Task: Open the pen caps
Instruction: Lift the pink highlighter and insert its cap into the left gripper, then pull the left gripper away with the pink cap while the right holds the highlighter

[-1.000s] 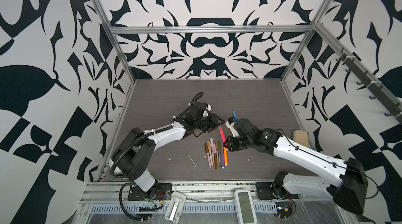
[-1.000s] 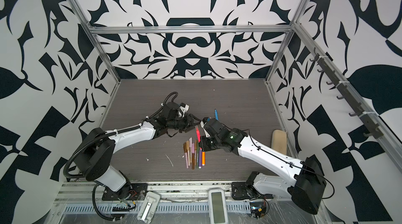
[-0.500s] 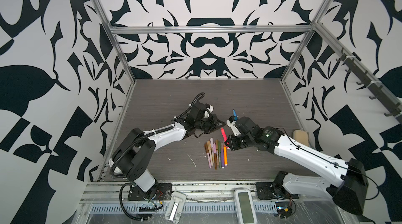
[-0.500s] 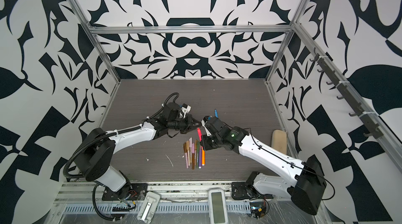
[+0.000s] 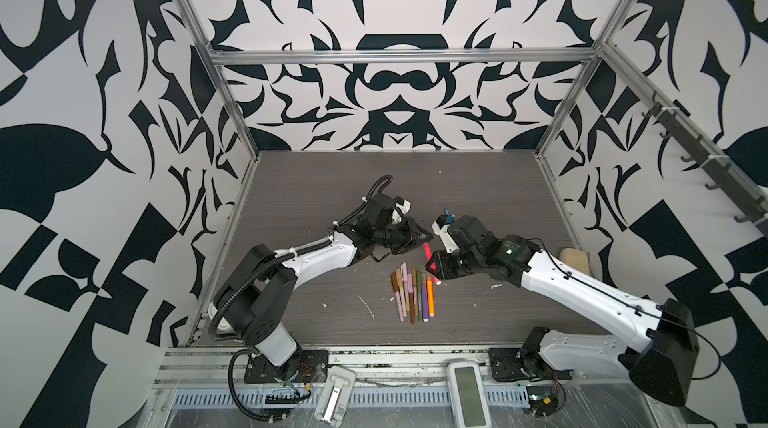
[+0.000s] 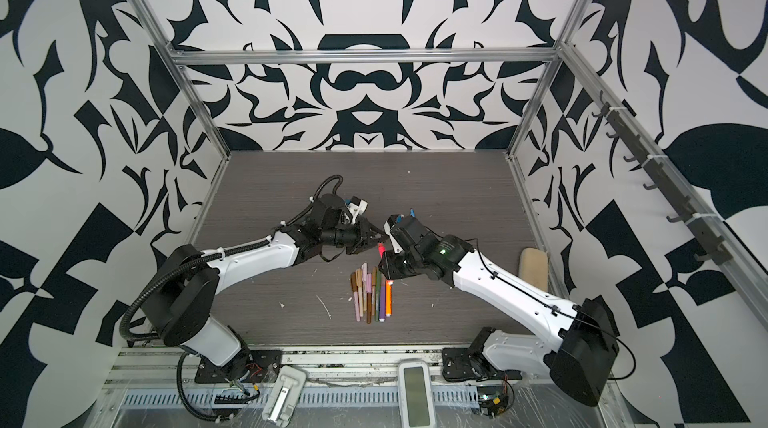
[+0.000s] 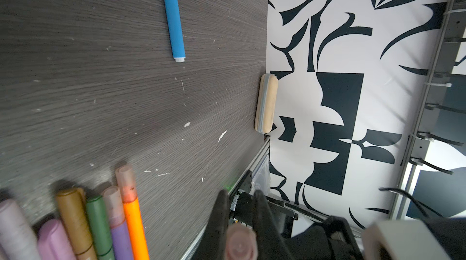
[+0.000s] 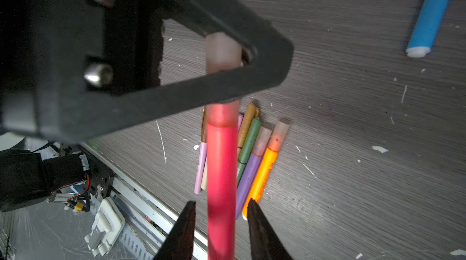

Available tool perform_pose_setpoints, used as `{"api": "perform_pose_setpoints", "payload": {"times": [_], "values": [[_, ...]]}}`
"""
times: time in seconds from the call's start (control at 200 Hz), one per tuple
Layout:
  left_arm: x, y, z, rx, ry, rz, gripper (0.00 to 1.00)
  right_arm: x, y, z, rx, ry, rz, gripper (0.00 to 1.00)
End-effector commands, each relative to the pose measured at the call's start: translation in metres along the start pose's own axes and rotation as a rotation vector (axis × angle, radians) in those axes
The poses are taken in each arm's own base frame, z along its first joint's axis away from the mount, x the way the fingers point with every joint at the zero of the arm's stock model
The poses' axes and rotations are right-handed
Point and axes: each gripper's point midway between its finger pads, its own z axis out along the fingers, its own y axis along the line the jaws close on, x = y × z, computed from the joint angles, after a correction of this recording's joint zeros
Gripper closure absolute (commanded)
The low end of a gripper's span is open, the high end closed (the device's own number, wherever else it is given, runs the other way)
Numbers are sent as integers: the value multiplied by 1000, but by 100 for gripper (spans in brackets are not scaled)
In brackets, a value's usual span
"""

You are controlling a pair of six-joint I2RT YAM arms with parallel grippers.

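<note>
Clamping the translucent pinkish cap [image 8: 223,52] of the red pen [image 8: 221,165], the left tool [image 5: 424,235] is closed tight, its black triangular fingers [image 8: 201,87] pressed against both sides of the cap. The cap's end also shows between those fingers in the left wrist view [image 7: 239,244]. The right tool [image 8: 221,202] is open. Its dark fingertips [image 8: 187,223] stand on either side of the red barrel with a thin gap on each side, touching nothing. The cap seems seated on the barrel, though the left tool's finger crosses the join and blurs it.

In both top views the red pen [image 6: 380,248] hangs above the tabletop [image 5: 316,206], between the two tools near the middle. At 6 o'clock from it the row of pens [image 5: 411,293] lies side by side on the tabletop, caps toward 12 o'clock. The orange pen [image 5: 430,296] is at the row's 3 o'clock edge, with a purple one touching it. The blue pen [image 7: 172,14] lies alone at about 1 o'clock from the red pen, well apart from the row and mostly hidden behind the right wrist in the top views. A tan pad [image 5: 574,260] rests at 3 o'clock against the side wall. White flecks [image 5: 365,305] dot the tabletop near the row.
</note>
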Motion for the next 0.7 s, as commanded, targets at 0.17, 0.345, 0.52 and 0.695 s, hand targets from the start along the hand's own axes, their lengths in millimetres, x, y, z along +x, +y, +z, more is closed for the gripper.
{"api": "perform_pose_setpoints", "payload": {"times": [0.17,0.345,0.52,0.695], "values": [[-1,-15,-3,29,7,28,100,-15,5,2,-39,-17,-3,96],[-19,-10,-9,-12,-20,67,100,-2,2,6,-58,9,11,100],[-111,-8,-38,-130,-130,156,100,27,-7,17,-88,57,69,100],[-185,-2,-72,-207,-248,128,100,42,-15,13,-96,28,116,100]]}}
